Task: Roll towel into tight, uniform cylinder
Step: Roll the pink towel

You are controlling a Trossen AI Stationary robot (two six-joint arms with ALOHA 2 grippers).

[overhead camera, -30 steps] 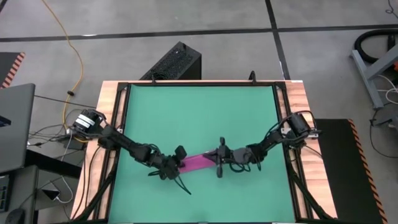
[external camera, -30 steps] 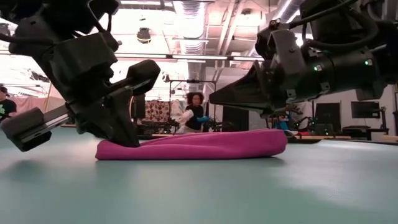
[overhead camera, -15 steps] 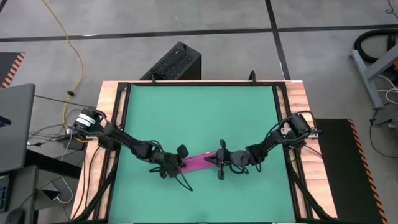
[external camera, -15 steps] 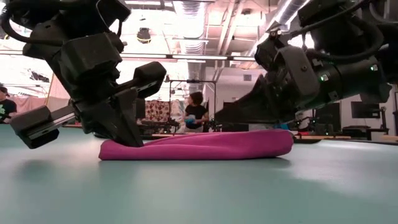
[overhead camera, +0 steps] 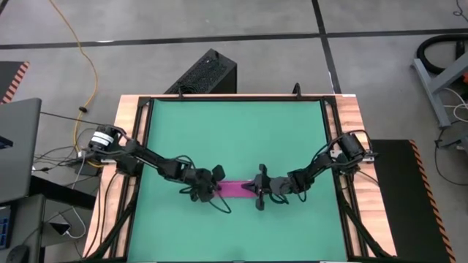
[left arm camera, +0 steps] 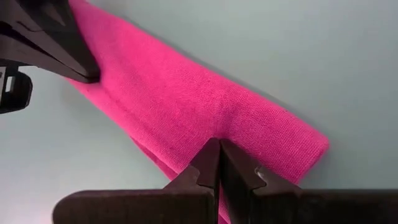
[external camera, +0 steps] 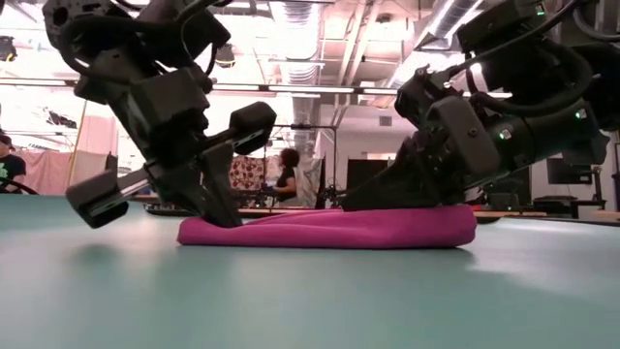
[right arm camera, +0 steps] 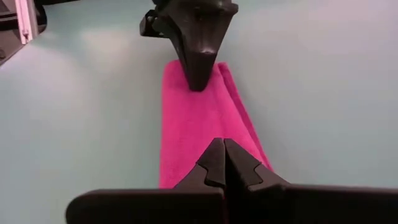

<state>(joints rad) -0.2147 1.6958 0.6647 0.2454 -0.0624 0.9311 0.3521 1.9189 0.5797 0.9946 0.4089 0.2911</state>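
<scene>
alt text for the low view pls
A flattened magenta towel lies as a long low roll on the green mat, with the left gripper pressing one end and the right gripper the other, both shut.

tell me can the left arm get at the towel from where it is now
Probably yes: the left claw is shut and already pressing on one end of the towel, with the right claw shut on the other end and nothing between.

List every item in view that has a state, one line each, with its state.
towel: rolled into a low, flattish strip, lying on the mat.
left end effector: fingers shut, tips pressed on one end of the towel.
right end effector: fingers shut, tips pressed on the other end.
mat: lying flat.
</scene>
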